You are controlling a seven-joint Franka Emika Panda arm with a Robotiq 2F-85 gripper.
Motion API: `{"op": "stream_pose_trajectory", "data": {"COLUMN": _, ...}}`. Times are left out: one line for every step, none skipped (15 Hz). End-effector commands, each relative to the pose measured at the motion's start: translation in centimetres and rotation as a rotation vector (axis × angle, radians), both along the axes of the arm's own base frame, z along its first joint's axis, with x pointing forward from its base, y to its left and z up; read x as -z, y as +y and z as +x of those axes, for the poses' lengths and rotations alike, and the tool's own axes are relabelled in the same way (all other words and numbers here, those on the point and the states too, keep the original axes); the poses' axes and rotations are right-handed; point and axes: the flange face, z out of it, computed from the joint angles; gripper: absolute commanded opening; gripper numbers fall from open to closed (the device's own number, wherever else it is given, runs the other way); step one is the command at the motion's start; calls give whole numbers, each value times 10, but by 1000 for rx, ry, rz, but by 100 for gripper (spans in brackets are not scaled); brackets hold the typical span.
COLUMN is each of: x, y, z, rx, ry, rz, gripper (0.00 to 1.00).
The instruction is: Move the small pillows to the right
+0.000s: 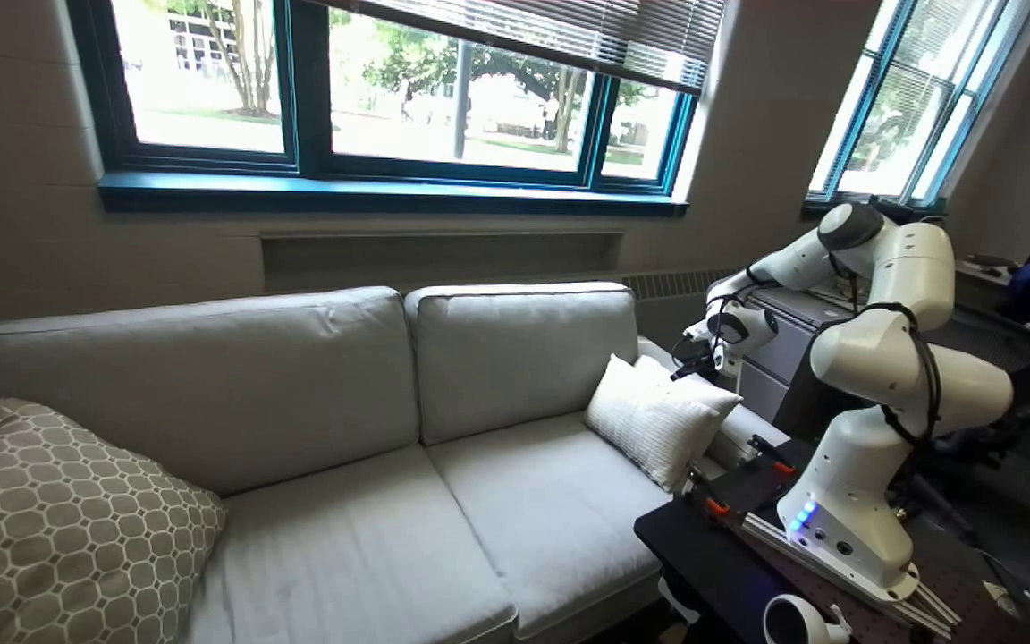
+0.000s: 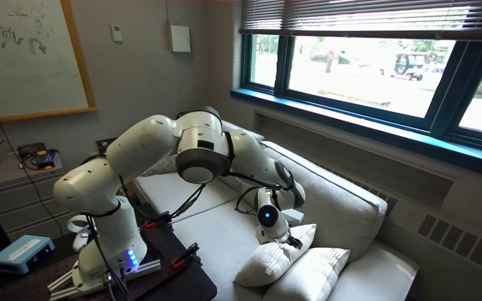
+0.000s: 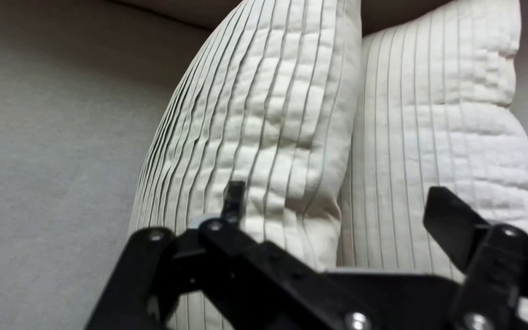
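Note:
Two small off-white ribbed pillows lean together at one end of the sofa. The inner pillow shows in both exterior views [image 1: 645, 425] [image 2: 266, 263] and fills the middle of the wrist view [image 3: 264, 114]. The outer pillow [image 1: 703, 392] [image 2: 312, 271] rests beside it towards the armrest and stands at the right in the wrist view [image 3: 429, 114]. My gripper [image 1: 692, 365] [image 2: 294, 242] is open just above the pillows. In the wrist view its fingers [image 3: 337, 197] are wide apart, one over the inner pillow, one over the outer. I cannot tell whether they touch the fabric.
The grey sofa [image 1: 318, 555] has a backrest behind the pillows and an armrest [image 2: 381, 267] beside them. A larger patterned pillow [image 1: 77, 528] lies at the far end. The black robot table [image 1: 703, 563] with clamps stands close to the sofa front.

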Motion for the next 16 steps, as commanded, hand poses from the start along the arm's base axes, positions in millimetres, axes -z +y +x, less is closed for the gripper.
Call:
{"op": "stream_pose_trajectory", "data": {"x": -21, "y": -1, "z": -32, "rx": -8, "ry": -55, "rz": -16, "gripper": 100}}
{"op": "stream_pose_trajectory", "data": {"x": -22, "y": 2, "z": -40, "rx": -13, "ry": -67, "rz": -21, "gripper": 100}}
{"op": "stream_pose_trajectory", "data": {"x": -22, "y": 9, "z": -47, "rx": -29, "ry": -74, "rz": -24, "gripper": 100}}
{"op": "stream_pose_trajectory", "data": {"x": -22, "y": 17, "z": -53, "rx": -48, "ry": -81, "rz": -29, "gripper": 100}}
{"op": "stream_pose_trajectory", "data": {"x": -21, "y": 27, "z": -57, "rx": -69, "ry": -85, "rz": -32, "gripper": 100}}
{"op": "stream_pose_trajectory", "data": {"x": -22, "y": 42, "z": -60, "rx": -109, "ry": -90, "rz": -39, "gripper": 100}}
{"op": "stream_pose_trajectory", "data": {"x": -23, "y": 55, "z": -62, "rx": -141, "ry": -94, "rz": -48, "gripper": 100}}
{"op": "stream_pose_trajectory", "data": {"x": -25, "y": 71, "z": -63, "rx": -181, "ry": -100, "rz": -62, "gripper": 100}}
{"op": "stream_pose_trajectory", "data": {"x": -29, "y": 87, "z": -64, "rx": -222, "ry": -97, "rz": -81, "gripper": 100}}
{"op": "stream_pose_trajectory", "data": {"x": -31, "y": 104, "z": -64, "rx": -265, "ry": -92, "rz": -95, "gripper": 100}}
{"op": "stream_pose_trajectory", "data": {"x": -35, "y": 124, "z": -65, "rx": -310, "ry": -81, "rz": -112, "gripper": 100}}
{"op": "stream_pose_trajectory", "data": {"x": -38, "y": 143, "z": -63, "rx": -354, "ry": -71, "rz": -131, "gripper": 100}}
{"op": "stream_pose_trajectory", "data": {"x": -42, "y": 161, "z": -62, "rx": -394, "ry": -64, "rz": -146, "gripper": 100}}
{"op": "stream_pose_trajectory", "data": {"x": -45, "y": 179, "z": -60, "rx": -432, "ry": -56, "rz": -164, "gripper": 100}}
{"op": "stream_pose_trajectory", "data": {"x": -48, "y": 196, "z": -58, "rx": -472, "ry": -50, "rz": -179, "gripper": 100}}
{"op": "stream_pose_trajectory", "data": {"x": -51, "y": 212, "z": -57, "rx": -508, "ry": -42, "rz": -196, "gripper": 100}}
